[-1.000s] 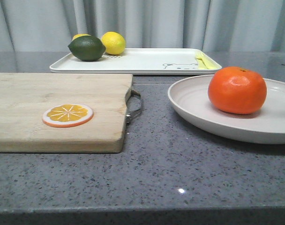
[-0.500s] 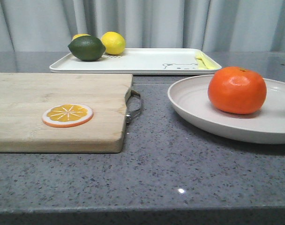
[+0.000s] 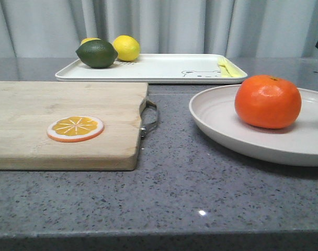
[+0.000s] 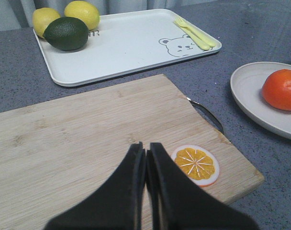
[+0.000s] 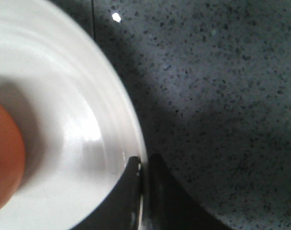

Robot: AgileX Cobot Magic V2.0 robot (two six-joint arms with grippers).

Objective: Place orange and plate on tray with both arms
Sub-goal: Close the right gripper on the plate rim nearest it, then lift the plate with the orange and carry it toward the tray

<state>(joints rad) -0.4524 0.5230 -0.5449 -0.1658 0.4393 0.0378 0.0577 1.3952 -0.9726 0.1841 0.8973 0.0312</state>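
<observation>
The orange point(image 3: 267, 102) sits on the off-white plate point(image 3: 222, 125) at the right of the grey counter. My right gripper point(image 5: 144, 163) is shut on the plate's rim point(image 5: 136, 134), one finger inside the rim and one outside, with the orange point(image 5: 4, 158) blurred close by. The white tray point(image 3: 159, 68) with the bear drawing lies at the back centre. My left gripper point(image 4: 146, 151) hangs shut and empty over the wooden cutting board point(image 4: 88, 139), well away from the orange point(image 4: 282, 89) and plate point(image 4: 246, 91).
On the tray's far left end lie a green lime point(image 3: 97, 54) and two yellow lemons point(image 3: 126, 47); a yellow fork point(image 3: 225, 67) lies at its right end. The cutting board point(image 3: 44, 115) carries an orange slice point(image 3: 75, 128), and its metal handle point(image 3: 151, 117) faces the plate.
The plate with the orange on it has shifted slightly to the right. A dark part of the right arm has come into view at the front view's right edge.
</observation>
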